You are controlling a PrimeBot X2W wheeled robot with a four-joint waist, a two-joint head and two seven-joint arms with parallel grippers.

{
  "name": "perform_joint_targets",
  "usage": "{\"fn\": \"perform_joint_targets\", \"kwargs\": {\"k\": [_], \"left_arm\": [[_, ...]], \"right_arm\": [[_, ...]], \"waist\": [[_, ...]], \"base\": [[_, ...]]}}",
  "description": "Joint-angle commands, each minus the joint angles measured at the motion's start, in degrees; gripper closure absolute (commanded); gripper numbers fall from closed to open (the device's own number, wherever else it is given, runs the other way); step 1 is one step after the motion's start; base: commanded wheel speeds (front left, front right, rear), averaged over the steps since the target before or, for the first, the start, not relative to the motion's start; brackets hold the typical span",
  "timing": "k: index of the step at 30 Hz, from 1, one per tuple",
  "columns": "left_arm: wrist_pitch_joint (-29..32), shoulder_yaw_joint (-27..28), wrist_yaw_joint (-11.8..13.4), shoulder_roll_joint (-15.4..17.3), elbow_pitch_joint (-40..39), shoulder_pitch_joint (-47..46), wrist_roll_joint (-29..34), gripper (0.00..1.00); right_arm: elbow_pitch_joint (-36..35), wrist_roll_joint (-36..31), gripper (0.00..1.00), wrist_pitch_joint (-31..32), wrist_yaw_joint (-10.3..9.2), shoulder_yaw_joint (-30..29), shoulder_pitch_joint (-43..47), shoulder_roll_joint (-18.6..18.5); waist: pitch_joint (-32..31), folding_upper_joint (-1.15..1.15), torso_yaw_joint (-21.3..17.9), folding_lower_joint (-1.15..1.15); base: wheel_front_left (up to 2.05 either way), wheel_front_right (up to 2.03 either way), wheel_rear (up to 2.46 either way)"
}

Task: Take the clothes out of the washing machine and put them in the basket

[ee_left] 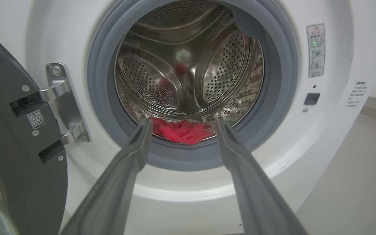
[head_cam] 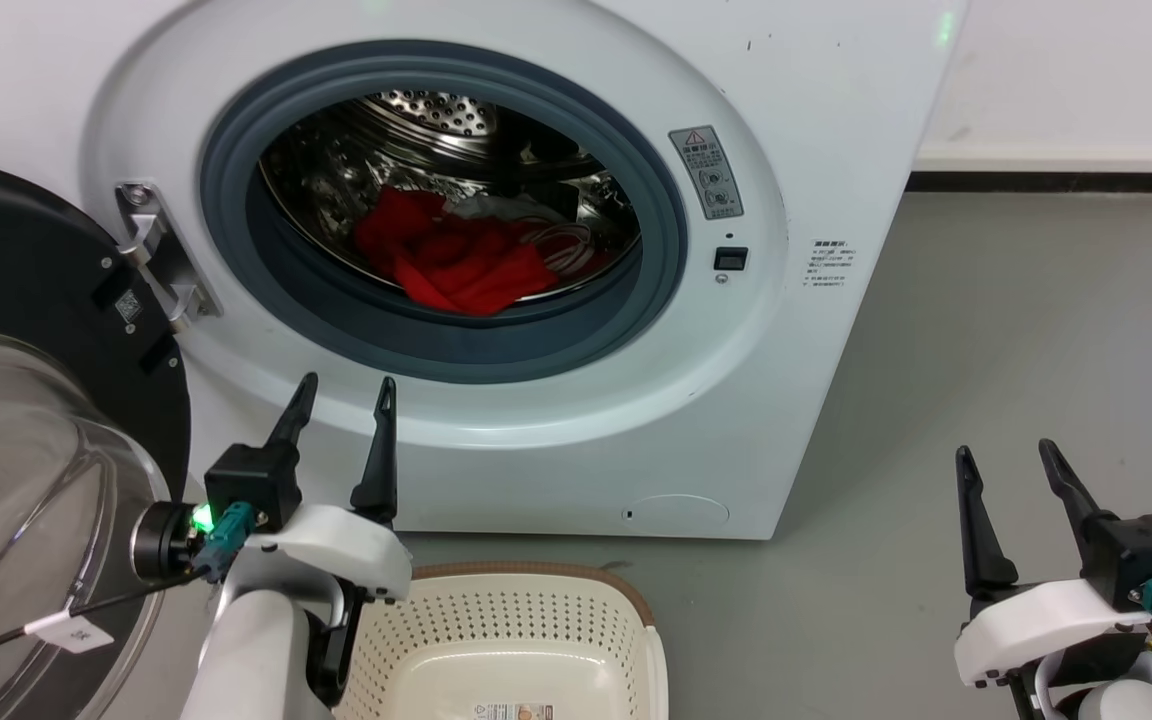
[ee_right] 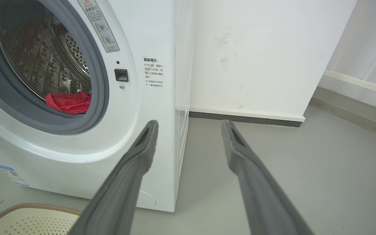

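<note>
Clothes (head_cam: 456,265) lie in a red heap at the bottom of the drum (head_cam: 436,110), upper middle of the head view, with a bit of pale cloth (head_cam: 496,207) behind. The washing machine (head_cam: 816,120) has its door (head_cam: 26,300) hanging open at the left edge. The basket (head_cam: 456,630) sits at bottom centre.

Left tool (head_cam: 348,385), fingers spread and holding nothing, points at the opening from the lower left. The right tool (head_cam: 1004,450), likewise spread, is at the lower right.

The fabric looks light, limp and likely to trail. Pinching a raised fold near the front of the heap seems best.
</note>
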Motion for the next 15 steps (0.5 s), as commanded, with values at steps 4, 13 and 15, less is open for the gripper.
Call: {"fn": "perform_joint_targets", "kwargs": {"k": [4, 13, 15], "left_arm": [[-0.3, 0.3, 0.6, 0.0, 1.0, -3.1, 0.4, 0.0], [-0.2, 1.7, 1.6, 2.1, 7.0, -13.6, 0.9, 0.0], [-0.2, 2.0, 1.6, 3.2, 9.2, -16.7, 1.0, 0.0]], "right_arm": [[-1.2, 0.7, 0.0, -0.2, -0.02, 0.8, -1.5, -0.1], [-3.3, 1.7, 0.0, -1.5, -0.02, 2.9, -4.3, -0.1], [-3.4, 2.2, 0.0, -1.8, -0.02, 3.5, -5.1, -0.1]], "waist": [[2.1, 0.0, -1.2, 0.0], [8.6, 0.0, -4.8, 0.0], [10.5, 0.0, -5.9, 0.0]], "base": [[0.0, 0.0, 0.0], [0.0, 0.0, 0.0], [0.0, 0.0, 0.0]]}}
